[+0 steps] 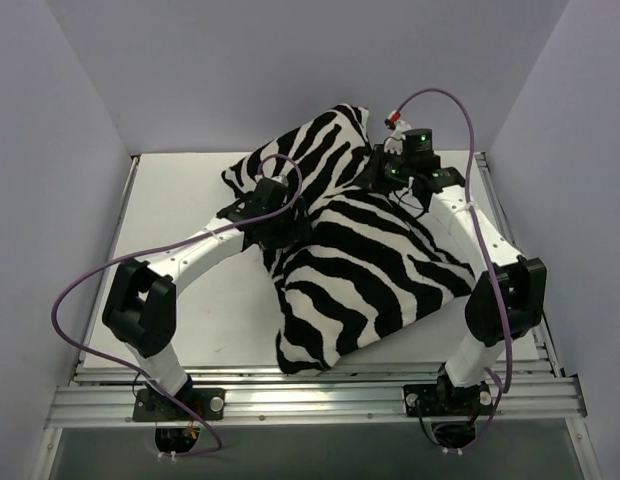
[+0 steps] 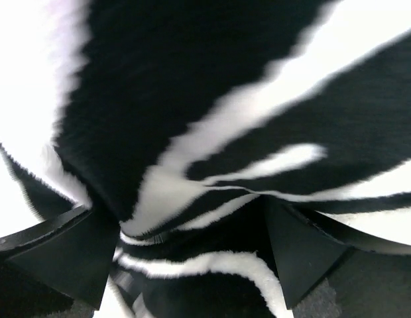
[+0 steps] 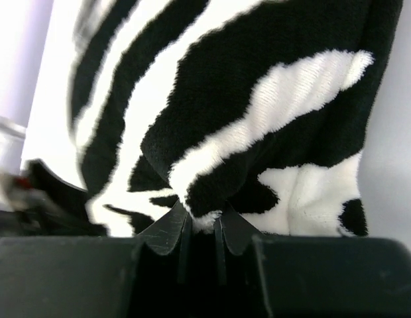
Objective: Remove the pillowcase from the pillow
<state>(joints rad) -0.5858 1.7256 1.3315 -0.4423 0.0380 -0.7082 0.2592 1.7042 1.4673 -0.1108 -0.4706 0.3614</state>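
The zebra-striped pillowcase (image 1: pixel 370 270) lies stuffed and puffy across the middle of the table, its far corner raised. The white pillow is hidden inside it. My left gripper (image 1: pixel 280 228) presses down into the case near its left middle. In the left wrist view its jaws stand wide apart (image 2: pixel 185 258), and striped fabric (image 2: pixel 192 99) bulges between them. My right gripper (image 1: pixel 382 178) is at the far right part of the case. In the right wrist view it is shut (image 3: pixel 204 222) on a small pinched fold of the striped fabric (image 3: pixel 258 99).
The white table (image 1: pixel 190 200) is enclosed by pale walls at the back and on both sides. An aluminium rail (image 1: pixel 310 400) runs along the near edge and carries both arm bases. Purple cables (image 1: pixel 80 285) loop beside each arm.
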